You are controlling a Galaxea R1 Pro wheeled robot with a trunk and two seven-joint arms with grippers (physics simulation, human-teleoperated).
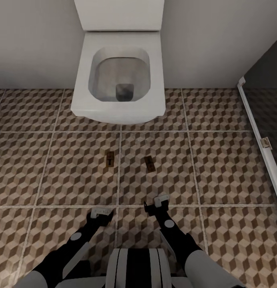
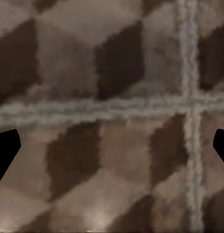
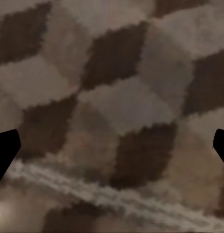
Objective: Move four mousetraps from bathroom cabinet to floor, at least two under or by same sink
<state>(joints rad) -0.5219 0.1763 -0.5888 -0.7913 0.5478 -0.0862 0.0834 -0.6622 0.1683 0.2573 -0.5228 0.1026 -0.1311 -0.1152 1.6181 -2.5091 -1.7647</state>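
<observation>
Two traps on the tiles; both grippers empty and spread.

Two small flat tan wooden mousetraps (image 1: pixel 110 160) (image 1: pixel 149 164) lie on the cube-patterned tiled bathroom floor (image 1: pixel 218 168) before the square white toilet (image 1: pixel 119 76). Left gripper (image 1: pixel 101 213) and right gripper (image 1: pixel 157 202) hover low, jaws apart. Recommended: retract straight up. Open floor lies behind; a white door frame (image 1: pixel 256 132) bounds the right.

From our head we look steeply down over both arms at the bathroom floor (image 1: pixel 218 168), facing a white toilet (image 1: pixel 118 80) against the wall. Each wrist camera looks along its spread fingers, very close to the tiles (image 2: pixel 117 160) (image 3: pixel 117 107). All three views share this cube-patterned tiling.
</observation>
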